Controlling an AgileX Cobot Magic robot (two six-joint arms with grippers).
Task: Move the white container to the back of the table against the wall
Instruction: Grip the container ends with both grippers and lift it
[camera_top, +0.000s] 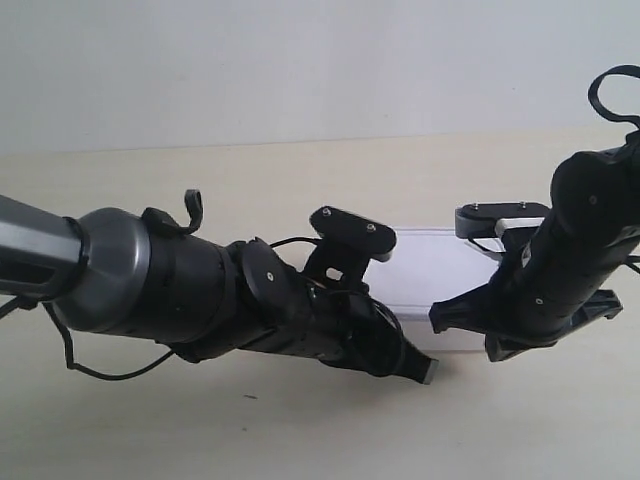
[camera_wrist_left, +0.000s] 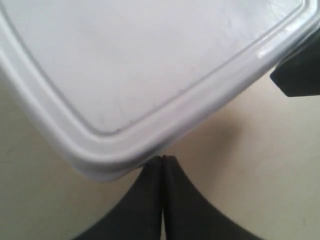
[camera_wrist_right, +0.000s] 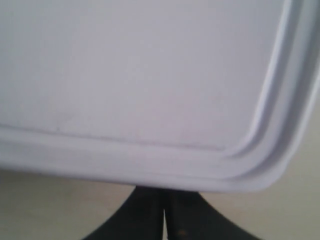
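The white container (camera_top: 435, 265) lies flat on the table (camera_top: 300, 420), its rimmed lid filling both wrist views. In the left wrist view my left gripper (camera_wrist_left: 162, 159) is shut, its joined tips touching a rounded corner of the container (camera_wrist_left: 150, 60). My right gripper (camera_wrist_right: 164, 194) is also shut, and its tips sit right at the rim of the container (camera_wrist_right: 140, 75), near another corner. Neither gripper holds anything. In the exterior view, the arm at the left (camera_top: 300, 310) and the arm at the right (camera_top: 550, 270) both reach the container's near side. The wall (camera_top: 300, 60) stands behind it.
A strip of bare table (camera_top: 420, 175) lies between the container and the wall. A dark part of the other arm (camera_wrist_left: 300, 75) shows at the edge of the left wrist view, beside the container's rim. Cables loop off both arms.
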